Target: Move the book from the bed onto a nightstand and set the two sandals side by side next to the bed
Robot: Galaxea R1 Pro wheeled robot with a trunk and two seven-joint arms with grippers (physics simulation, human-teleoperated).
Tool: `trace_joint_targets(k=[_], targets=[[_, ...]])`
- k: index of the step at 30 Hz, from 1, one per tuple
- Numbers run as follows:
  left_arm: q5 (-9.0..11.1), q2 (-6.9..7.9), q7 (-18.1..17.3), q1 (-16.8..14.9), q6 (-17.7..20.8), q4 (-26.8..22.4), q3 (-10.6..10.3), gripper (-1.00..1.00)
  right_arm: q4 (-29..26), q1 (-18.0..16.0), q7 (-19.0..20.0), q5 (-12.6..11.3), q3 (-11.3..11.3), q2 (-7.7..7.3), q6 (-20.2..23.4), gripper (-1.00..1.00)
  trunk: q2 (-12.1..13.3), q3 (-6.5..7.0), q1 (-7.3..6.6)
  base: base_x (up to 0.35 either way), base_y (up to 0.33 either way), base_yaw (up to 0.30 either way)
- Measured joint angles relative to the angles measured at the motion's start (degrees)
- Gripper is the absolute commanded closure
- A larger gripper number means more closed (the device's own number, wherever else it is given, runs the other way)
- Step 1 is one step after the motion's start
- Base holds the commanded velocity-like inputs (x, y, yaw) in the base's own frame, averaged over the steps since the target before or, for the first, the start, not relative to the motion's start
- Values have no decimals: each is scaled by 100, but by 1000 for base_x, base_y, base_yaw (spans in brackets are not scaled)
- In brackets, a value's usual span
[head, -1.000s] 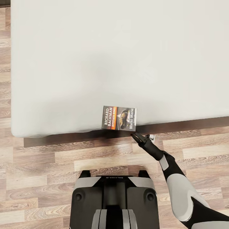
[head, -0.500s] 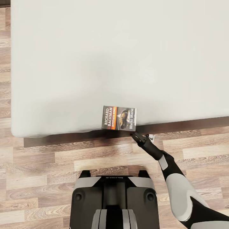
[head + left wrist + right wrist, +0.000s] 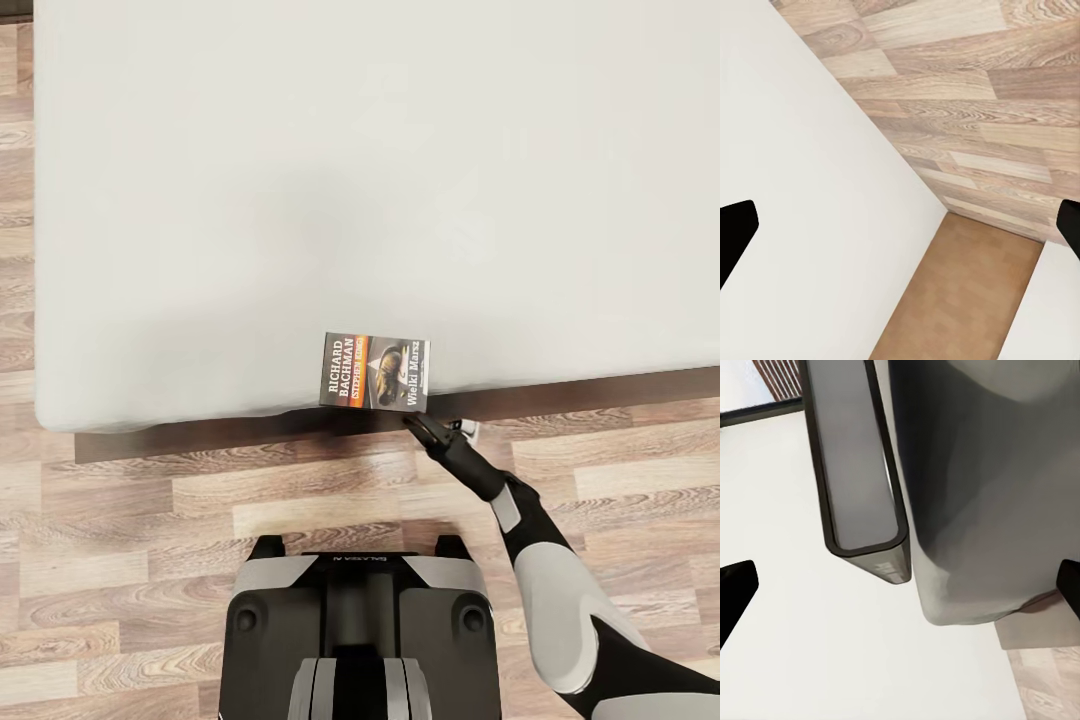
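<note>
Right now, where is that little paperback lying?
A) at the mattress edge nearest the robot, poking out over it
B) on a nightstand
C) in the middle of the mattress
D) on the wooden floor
A: the book lies flat at the near edge of the bed, its lower side overhanging the dark frame.

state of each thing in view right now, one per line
book: closed, flat, cover up, on the bed's near edge and slightly overhanging it, not gripped
bed: bare mattress, nothing on it but the book
right gripper: open, just below the book's near right corner
left gripper: open, holds nothing, over the floor
</note>
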Motion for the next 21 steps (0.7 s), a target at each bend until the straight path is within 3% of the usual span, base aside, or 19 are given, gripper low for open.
trace_joint_targets(k=[21], targets=[[0, 0, 0, 0, 9, -1, 0, -100, 0, -15, -7, 2, 2, 46, -3, -100, 0, 0, 0, 0, 0, 0]])
